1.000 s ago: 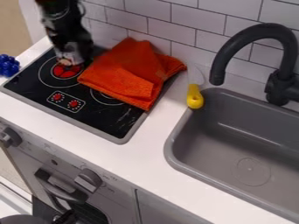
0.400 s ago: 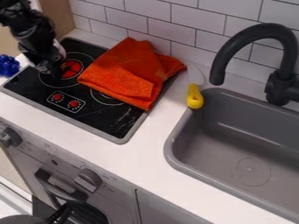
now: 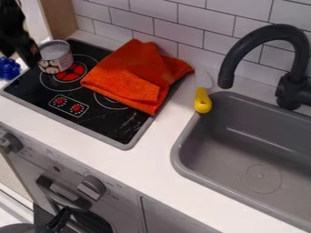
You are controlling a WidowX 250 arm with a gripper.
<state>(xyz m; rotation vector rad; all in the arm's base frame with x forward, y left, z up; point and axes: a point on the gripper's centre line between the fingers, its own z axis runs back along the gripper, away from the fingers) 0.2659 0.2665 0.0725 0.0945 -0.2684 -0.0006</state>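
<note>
**A:** Where are things at with the can (image 3: 55,57)?

**B:** It's upright on the stove (image 3: 108,124), over the left edge of the red burner (image 3: 72,73). Looks properly set down to me. The gripper (image 3: 28,57) is right beside it, so getting fully clear is about all I'd call undone.

**A:** Is it open or closed?

**B:** Can't tell, it's just a dark shape there. Can't tell if it's touching the can either.

**A:** What's everything made of?

**B:** Can's a short metal cylinder with a round rim and a printed wrap. Stove top is glossy black. The orange cloth (image 3: 135,77) is fuzzy, rumpled and peaked at the back. Knobbly blue berries (image 3: 8,68) at the far left, and a knife (image 3: 203,100) with a smooth, rounded yellow handle by the grey sink (image 3: 182,169).
</note>
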